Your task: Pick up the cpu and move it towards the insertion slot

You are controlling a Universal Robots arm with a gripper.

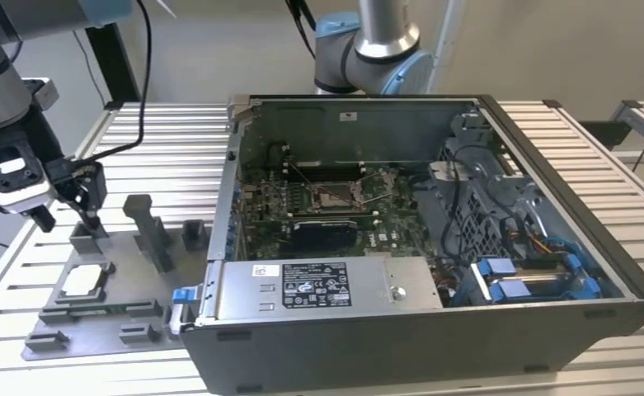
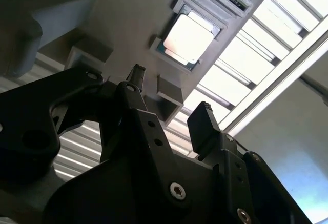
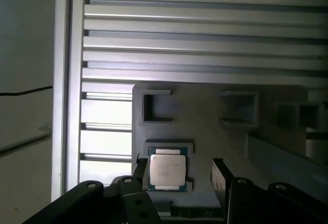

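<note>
Lettering is found in two places: a white printed label [image 1: 312, 285] on the silver power supply box [image 1: 410, 285] at the near wall of the computer case [image 1: 410, 351], and faint marks on the lid of the cpu [image 3: 167, 170], both too small to make out. The cpu lies flat in a square recess of the grey fixture plate [image 1: 101, 326], which sits on the slatted desk [image 1: 585, 148] at the exterior view's left of the case. In the exterior view the gripper [image 1: 67, 221] hangs over the far part of that plate, near an upright grey block [image 1: 151, 231] and clear of the chip. Its jaws stand wide apart with nothing between them. In the first wrist view the chip appears between the two black jaws; the second wrist view gives the same chip [image 2: 187, 38] beyond the jaw tips, with bright desk slats behind. The exterior view also takes in the insertion slot [image 1: 333, 195], a square metal-framed socket on the green board inside the case, well apart from both the cpu and the gripper.
</note>
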